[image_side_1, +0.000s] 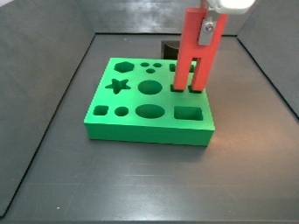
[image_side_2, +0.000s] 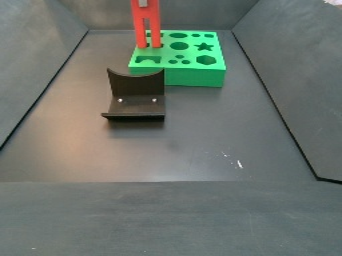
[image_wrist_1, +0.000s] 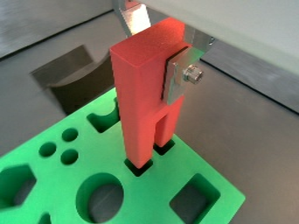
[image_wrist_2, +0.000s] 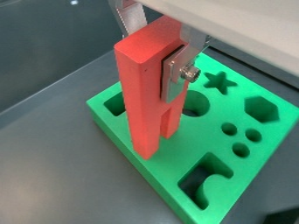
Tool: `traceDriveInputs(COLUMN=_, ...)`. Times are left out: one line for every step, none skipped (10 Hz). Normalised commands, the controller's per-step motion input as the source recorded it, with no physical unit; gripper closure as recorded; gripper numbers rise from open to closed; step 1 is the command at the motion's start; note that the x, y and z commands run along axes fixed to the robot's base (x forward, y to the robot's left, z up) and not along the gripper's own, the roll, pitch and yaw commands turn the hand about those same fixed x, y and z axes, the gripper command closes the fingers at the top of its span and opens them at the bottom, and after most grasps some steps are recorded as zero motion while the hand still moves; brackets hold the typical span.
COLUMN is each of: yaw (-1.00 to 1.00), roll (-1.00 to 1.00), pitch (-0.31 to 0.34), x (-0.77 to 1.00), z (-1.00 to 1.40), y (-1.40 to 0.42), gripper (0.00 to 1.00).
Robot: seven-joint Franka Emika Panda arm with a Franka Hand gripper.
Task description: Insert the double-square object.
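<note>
The double-square object is a tall red bar with two legs, and it stands upright. My gripper is shut on its upper end, with one silver finger flat on its side. The lower ends of its legs hover just above two square holes in the green block. The bar, the gripper and the green block also show in a wrist view. In the side views the bar is at the edge of the green block, held by the gripper.
A small dark block with a curved notch lies on the dark floor in front of the green block. It also shows in a wrist view and, behind the green block, in a side view. Sloping grey walls ring the floor.
</note>
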Motion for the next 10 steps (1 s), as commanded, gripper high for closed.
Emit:
traceDriveInputs(yaw=-0.56, roll=0.05, pitch=0.029, x=0.18, z=-0.07, y=-0.07, gripper=1.00)
traceDriveInputs(yaw=0.00, roll=0.05, pitch=-0.014, x=-0.10, z=-0.08, y=0.00, gripper=1.00)
traceDriveInputs(yaw=0.10, roll=0.00, pitch=-0.080, x=-0.09, z=-0.27, y=-0.03, gripper=1.00)
traceDriveInputs(yaw=0.39, roll=0.00, pitch=-0.023, x=-0.13, z=-0.20, y=-0.04, gripper=1.00)
traceDriveInputs(yaw=0.45, roll=-0.01, pitch=-0.014, x=-0.18, z=-0.13, y=-0.06, gripper=1.00)
traceDriveInputs(yaw=0.27, roll=0.00, pitch=0.000, x=-0.10, z=-0.10, y=-0.18, gripper=1.00)
traceDriveInputs(yaw=0.11, roll=0.00, pitch=0.000, x=-0.06, z=-0.12, y=-0.11, gripper=1.00)
traceDriveInputs(yaw=0.00, roll=-0.04, pitch=0.000, x=-0.17, z=-0.18, y=-0.01, gripper=1.00)
traceDriveInputs(yaw=0.00, roll=-0.01, pitch=0.000, x=-0.20, z=-0.17, y=0.00, gripper=1.00)
traceDriveInputs(yaw=0.00, roll=0.00, pitch=0.000, x=-0.18, z=-0.14, y=0.10, gripper=1.00)
